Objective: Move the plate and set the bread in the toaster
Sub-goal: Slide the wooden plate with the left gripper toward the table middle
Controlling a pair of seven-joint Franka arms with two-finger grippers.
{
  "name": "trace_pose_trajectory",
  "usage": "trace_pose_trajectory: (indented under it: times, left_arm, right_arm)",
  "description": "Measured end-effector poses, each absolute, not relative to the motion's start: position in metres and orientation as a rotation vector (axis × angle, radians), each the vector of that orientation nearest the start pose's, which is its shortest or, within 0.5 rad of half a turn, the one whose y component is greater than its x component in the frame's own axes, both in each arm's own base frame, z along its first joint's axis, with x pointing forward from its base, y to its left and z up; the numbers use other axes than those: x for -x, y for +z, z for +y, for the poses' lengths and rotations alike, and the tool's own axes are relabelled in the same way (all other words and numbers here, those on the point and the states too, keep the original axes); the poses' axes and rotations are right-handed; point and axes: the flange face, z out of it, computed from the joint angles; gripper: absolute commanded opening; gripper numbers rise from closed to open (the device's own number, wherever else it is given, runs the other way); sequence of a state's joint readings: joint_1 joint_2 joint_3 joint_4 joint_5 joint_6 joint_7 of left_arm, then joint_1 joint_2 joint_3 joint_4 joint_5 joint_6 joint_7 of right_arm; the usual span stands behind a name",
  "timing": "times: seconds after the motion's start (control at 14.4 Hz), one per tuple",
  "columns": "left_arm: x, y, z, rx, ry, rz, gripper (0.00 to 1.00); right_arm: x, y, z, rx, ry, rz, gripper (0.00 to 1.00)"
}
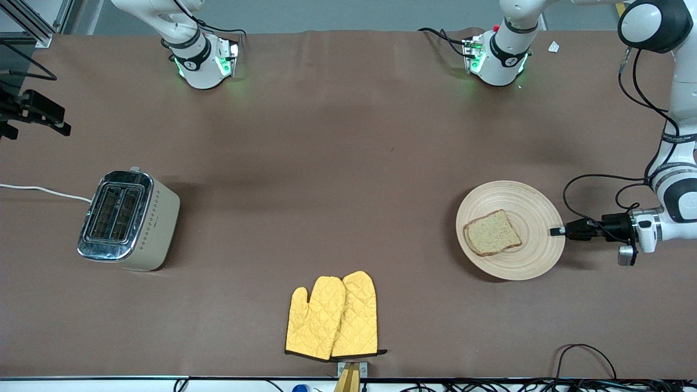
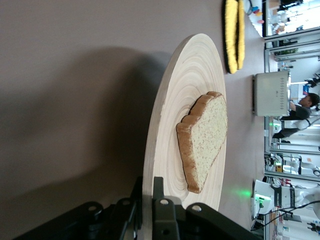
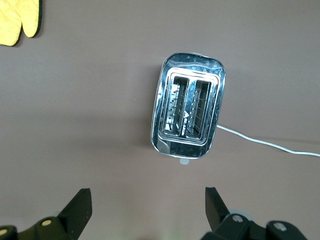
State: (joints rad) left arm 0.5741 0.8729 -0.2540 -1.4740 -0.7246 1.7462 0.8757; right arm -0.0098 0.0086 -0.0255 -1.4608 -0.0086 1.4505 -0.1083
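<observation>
A light wooden plate [image 1: 525,261] is held up clear of a brown table toward the left arm's end, with a slice of speckled bread [image 1: 492,233] lying flat on it, a little off centre. The left gripper [image 1: 556,231] is reaching in low and level from the table's end, and its jaws are pinching the plate's rim between them, one above and one below the edge. The plate is extending straight out from those jaws toward the middle of the table, so any pull would seem to run along that line. The cream toaster [image 1: 146,234] is standing well apart at the right arm's end, slots facing up, its long side running toward the front camera. The right gripper [image 3: 148,210] is hanging over the table beside the toaster, jaws wide apart and holding nothing, waiting. Two yellow oven mitts [image 1: 332,317] are lying nearer the front camera, between plate and toaster.
</observation>
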Motion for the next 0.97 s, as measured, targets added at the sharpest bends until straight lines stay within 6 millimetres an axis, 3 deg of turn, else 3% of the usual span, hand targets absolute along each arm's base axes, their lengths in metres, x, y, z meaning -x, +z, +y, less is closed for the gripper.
trace_pose_trajectory:
  times: [0.48,0.76,0.97]
  left_arm:
    - [-0.668,0.202,0.076,-2.001,-0.015,-0.251,0.01]
    - [-0.666,0.205,0.024,-1.999,-0.027,-0.248,0.01]
    - [-0.654,0.203,-0.024,-1.999,-0.019,-0.226,0.00]
  right_arm:
    - [-0.544,0.662,-0.025,3.148,0.020,-0.100,1.00]
    - [-0.543,0.661,-0.032,3.147,0.035,-0.080,1.00]
    - [-0.541,0.660,-0.037,3.147,0.049,-0.065,1.00]
